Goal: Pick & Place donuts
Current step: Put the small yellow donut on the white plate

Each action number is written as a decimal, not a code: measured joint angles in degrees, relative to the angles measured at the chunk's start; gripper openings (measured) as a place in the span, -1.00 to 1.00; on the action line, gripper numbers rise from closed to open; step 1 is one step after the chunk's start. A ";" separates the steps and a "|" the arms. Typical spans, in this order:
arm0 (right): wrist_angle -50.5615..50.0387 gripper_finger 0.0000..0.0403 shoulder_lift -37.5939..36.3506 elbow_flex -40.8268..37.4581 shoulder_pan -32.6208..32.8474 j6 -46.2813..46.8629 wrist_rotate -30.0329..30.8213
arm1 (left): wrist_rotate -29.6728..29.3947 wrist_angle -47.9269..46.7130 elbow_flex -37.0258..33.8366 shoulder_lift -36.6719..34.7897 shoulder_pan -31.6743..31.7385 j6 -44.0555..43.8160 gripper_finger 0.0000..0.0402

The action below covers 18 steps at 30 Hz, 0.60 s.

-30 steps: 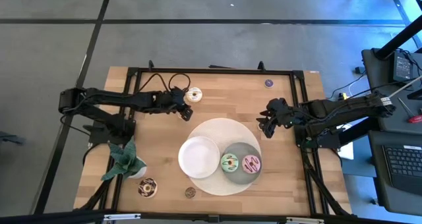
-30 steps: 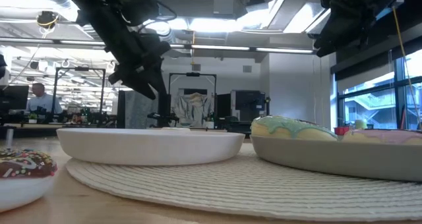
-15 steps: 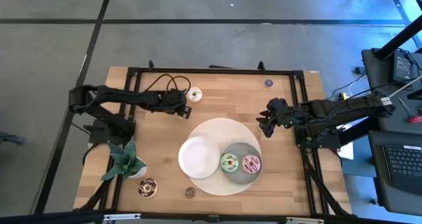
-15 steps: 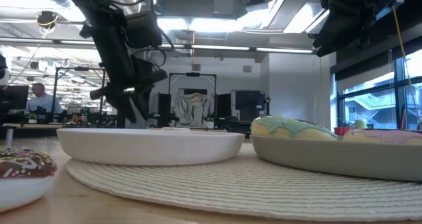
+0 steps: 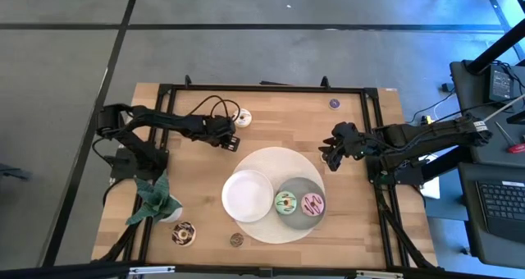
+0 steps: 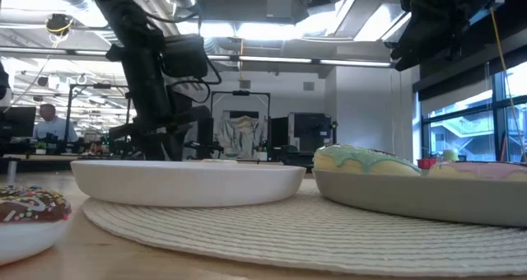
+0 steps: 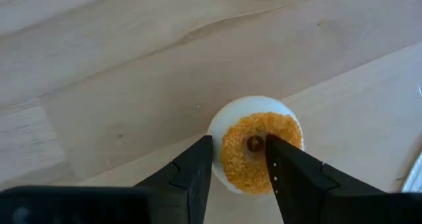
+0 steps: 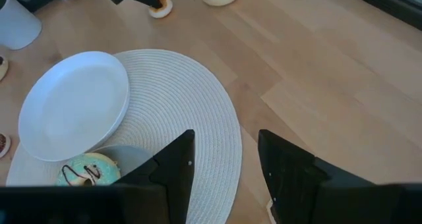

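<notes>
High view: light wood-plank table [image 5: 279, 119] w/ black frame rails, on grey floor w/ dark seam lines. Round woven mat [image 5: 279, 166] sits mid-table; on it a white plate [image 5: 247, 194] and a grey plate [image 5: 299, 190]. Grey plate carries green-iced donut [image 5: 285, 203] and pink-iced donut [image 5: 312, 203], side by side. Potted plant [image 5: 153, 200] at near-left corner; sprinkled chocolate donut [image 5: 184, 233] just beside it, brown mini donut [image 5: 236, 240] near mat edge. Purple mini [image 5: 335, 103] near far edge, well apart from the rest. A keyboard [image 5: 500, 209] is on a desk to the right of table.

Low view: room behind is an open office/lab w/ ceiling lights, monitors, windows at right; a person [image 6: 47, 115] seated far left.

Left gripper [image 5: 234, 125]: low over table, far side of mat. Left wrist view shows both fingers [image 7: 191, 174] straddling white donut [image 7: 256, 145] w/ orange crumb top; jaws part-open, close against the donut's sides, firm grip cannot be confirmed. Donut rests on the wood.

Right gripper [image 5: 326, 154]: waits above the mat's right edge, fingers apart, nothing between them.

No legible brands, labels or writing.
</notes>
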 joint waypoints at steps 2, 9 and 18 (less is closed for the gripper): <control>0.00 -0.16 0.00 0.00 0.00 -0.02 0.00 | 0.02 -0.27 -0.05 -0.05 0.00 0.60 -0.39; 0.00 -0.16 0.00 0.02 0.02 -0.13 0.00 | 0.97 -0.54 -0.11 -1.24 0.00 2.96 -0.67; -0.02 -0.16 0.00 0.01 0.00 -2.08 0.02 | 11.81 4.11 -0.15 -5.59 -2.08 5.45 -0.91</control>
